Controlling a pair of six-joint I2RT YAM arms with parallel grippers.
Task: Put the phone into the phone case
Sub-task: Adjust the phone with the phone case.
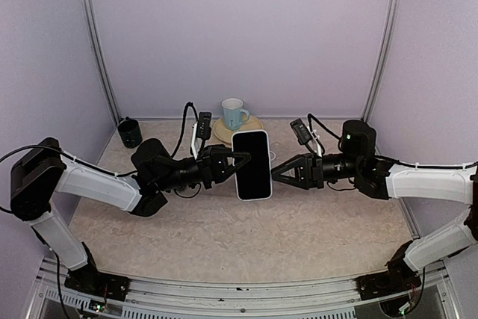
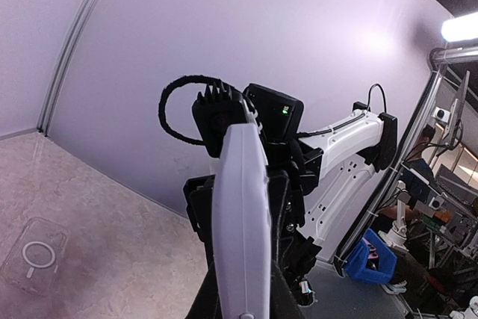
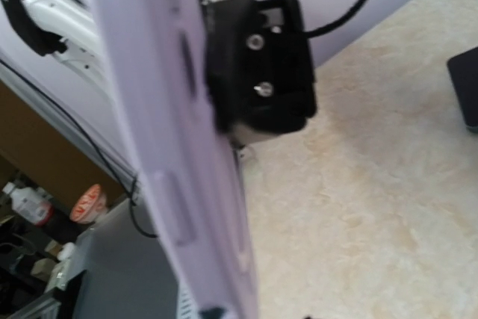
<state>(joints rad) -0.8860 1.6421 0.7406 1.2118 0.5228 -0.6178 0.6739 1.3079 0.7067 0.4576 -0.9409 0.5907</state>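
The phone [image 1: 252,164], white-edged with a dark screen, hangs in the air above the middle of the table. My left gripper [image 1: 239,160] is shut on its left side. In the left wrist view the phone [image 2: 240,207] stands edge-on between the black fingers [image 2: 200,289]. My right gripper [image 1: 275,174] is at the phone's right edge, jaws a little apart. The phone's edge [image 3: 172,110] fills the right wrist view, and a black gripper part shows beside it at the top. The clear phone case [image 2: 33,255], with a ring on its back, lies flat on the table.
A blue-and-white mug [image 1: 234,113] stands on a round wooden coaster [image 1: 254,125] at the back. A black cup [image 1: 129,132] sits at the back left. Purple walls with metal posts close in the table [image 1: 224,237]. A dark object [image 3: 467,98] lies on the table.
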